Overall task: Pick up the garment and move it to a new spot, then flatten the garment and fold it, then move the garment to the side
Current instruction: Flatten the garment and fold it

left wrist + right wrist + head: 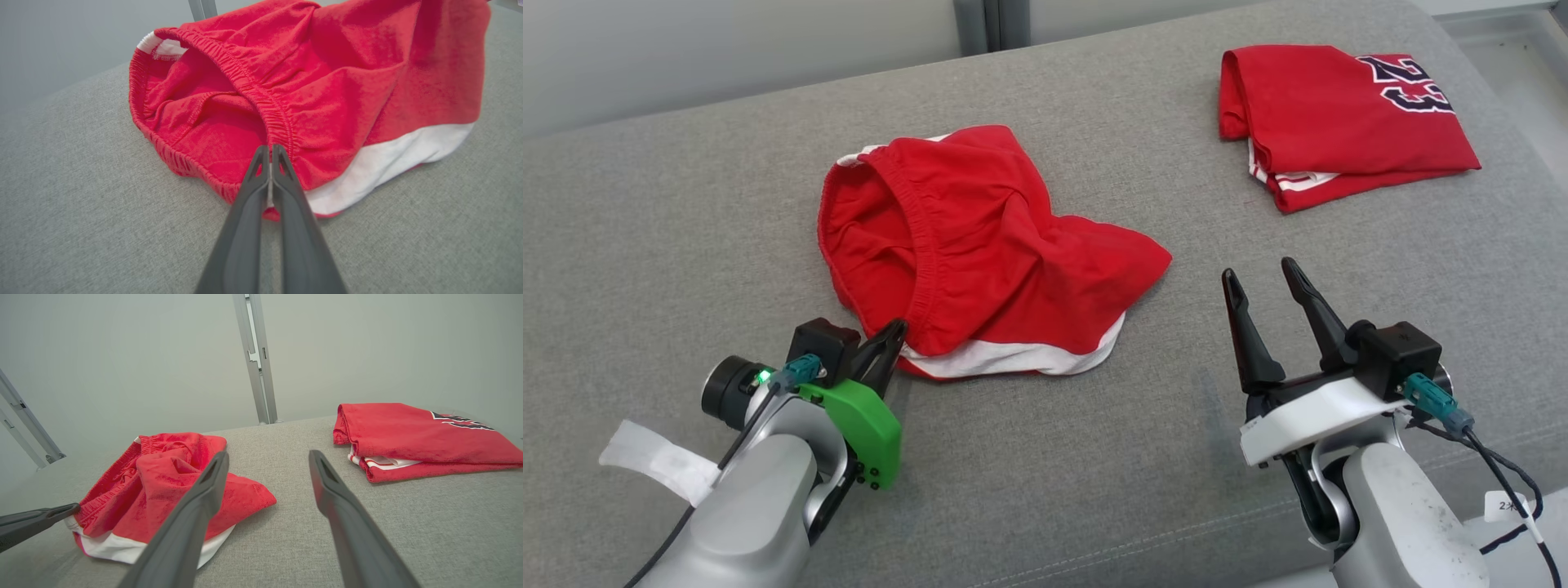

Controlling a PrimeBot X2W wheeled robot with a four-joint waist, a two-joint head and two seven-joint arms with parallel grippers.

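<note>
Garment (980,253) — red shorts with white trim — sits crumpled mid-way across the grey cushion (686,229). Your left gripper (894,335) has its fingers pressed together at the near-left edge. In the left wrist view the tips meet right where the elastic waistband runs into the white hem, with a sliver of white cloth pinched between them. Your right gripper (1258,269) hangs over bare cushion to the right of the garment, fingers spread wide, holding nothing. A folded red jersey (1331,122) lies at far right, well apart.
</note>
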